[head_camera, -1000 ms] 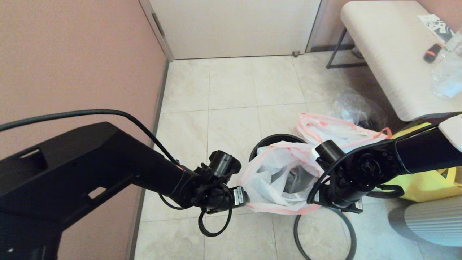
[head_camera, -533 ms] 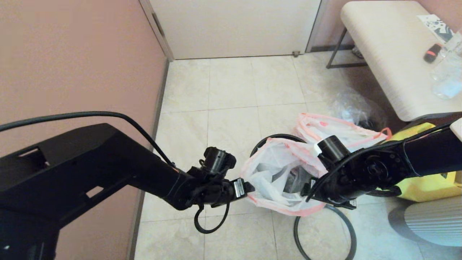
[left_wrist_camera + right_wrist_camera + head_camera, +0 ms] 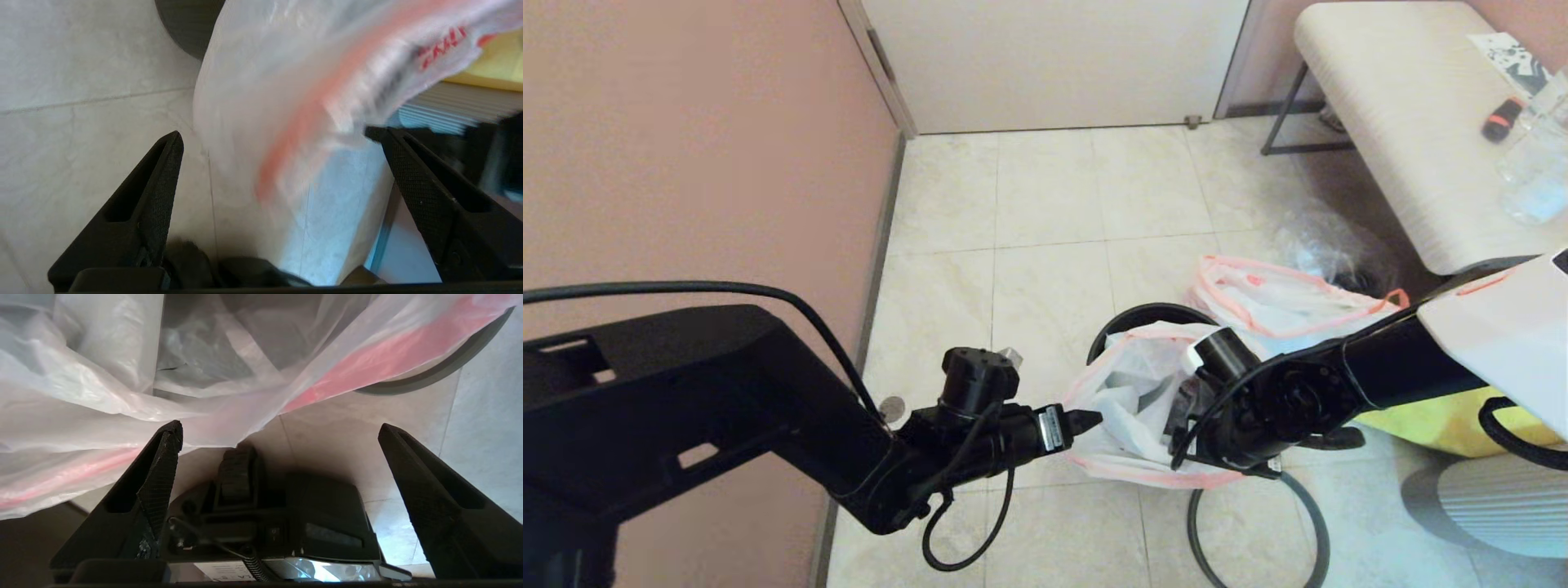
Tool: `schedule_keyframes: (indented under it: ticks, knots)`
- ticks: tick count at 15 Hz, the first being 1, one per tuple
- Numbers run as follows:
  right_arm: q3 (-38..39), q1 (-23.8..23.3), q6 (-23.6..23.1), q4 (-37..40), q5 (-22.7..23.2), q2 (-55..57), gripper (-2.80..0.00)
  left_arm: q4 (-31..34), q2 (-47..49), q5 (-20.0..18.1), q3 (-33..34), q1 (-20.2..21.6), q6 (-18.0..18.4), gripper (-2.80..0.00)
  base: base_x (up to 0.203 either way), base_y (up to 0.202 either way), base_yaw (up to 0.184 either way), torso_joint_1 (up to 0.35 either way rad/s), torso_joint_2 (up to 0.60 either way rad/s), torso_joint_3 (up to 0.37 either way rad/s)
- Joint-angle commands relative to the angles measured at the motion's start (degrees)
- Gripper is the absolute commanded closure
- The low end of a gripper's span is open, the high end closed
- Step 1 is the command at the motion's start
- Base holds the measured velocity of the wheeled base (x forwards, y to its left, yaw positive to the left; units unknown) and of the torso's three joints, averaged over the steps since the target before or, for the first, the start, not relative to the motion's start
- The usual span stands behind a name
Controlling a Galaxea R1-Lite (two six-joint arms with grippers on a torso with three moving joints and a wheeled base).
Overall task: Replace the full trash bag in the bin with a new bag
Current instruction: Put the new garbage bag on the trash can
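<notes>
The new bag [image 3: 1123, 396], thin white film with an orange-pink rim, lies slack over the black bin [image 3: 1131, 314], its mouth open. My left gripper [image 3: 1088, 420] is at the bag's left edge. In the left wrist view it is open, and the bag [image 3: 286, 102] hangs loose between the wide-apart fingers. My right gripper [image 3: 280, 429] is open over the bag's right side, with the film [image 3: 122, 408] brushing one fingertip [image 3: 171, 435]. The full trash bag [image 3: 1278, 298] sits on the floor behind the bin. The dark hoop [image 3: 1262, 535] lies on the tiles in front.
A yellow tote bag [image 3: 1486, 416] and a grey ribbed cylinder [image 3: 1503, 498] stand at the right. A clear bag with dark items [image 3: 1327, 245] lies by the bench [image 3: 1405, 122]. The pink wall [image 3: 686, 147] runs close on the left. Tiled floor stretches toward the door.
Both grippers' jaws have spread wider. The left wrist has risen a little and the right wrist has moved left over the bag. The bag's mouth has sagged and narrowed.
</notes>
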Motion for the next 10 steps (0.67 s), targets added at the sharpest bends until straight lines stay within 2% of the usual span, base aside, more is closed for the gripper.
schedule_keyframes:
  ticks: [1, 4, 6, 7, 8, 10]
  knots:
    - [0.4, -0.4, 0.3, 0.8, 0.0, -1.1, -2.8, 0.5, -5.6, 0.2, 3.2, -0.3, -0.3, -2.8, 0.0, 0.0, 0.0, 0.0, 0.0, 0.0]
    - [2.9, -0.2, 0.4, 4.7, 0.1, -6.8, -2.8, 9.2, -14.8, 1.8, 7.4, -1.9, -1.3, -2.8, 0.0, 0.0, 0.0, 0.0, 0.0, 0.0]
    - [4.8, -0.2, 0.6, 5.7, 0.1, -9.9, -2.8, 17.1, -18.3, 4.0, 6.9, -6.1, -2.9, -2.8, 0.0, 0.0, 0.0, 0.0, 0.0, 0.0]
    - [5.8, -0.3, 1.3, 5.9, 0.2, -11.9, -2.8, 19.3, -18.1, 6.1, 4.6, -7.4, -3.1, -2.8, 0.0, 0.0, 0.0, 0.0, 0.0, 0.0]
    - [7.0, -0.5, 2.1, 6.1, 0.3, -14.3, -2.8, 20.6, -17.7, 7.4, 2.3, -8.4, -3.2, 0.0, 0.0, 0.0, 0.0, 0.0, 0.0, 0.0]
    - [10.1, -1.0, 2.6, 6.4, 0.4, -17.9, -2.8, 21.6, -16.8, 8.5, -1.0, -10.5, -3.3, 0.0, 0.0, 0.0, 0.0, 0.0, 0.0, 0.0]
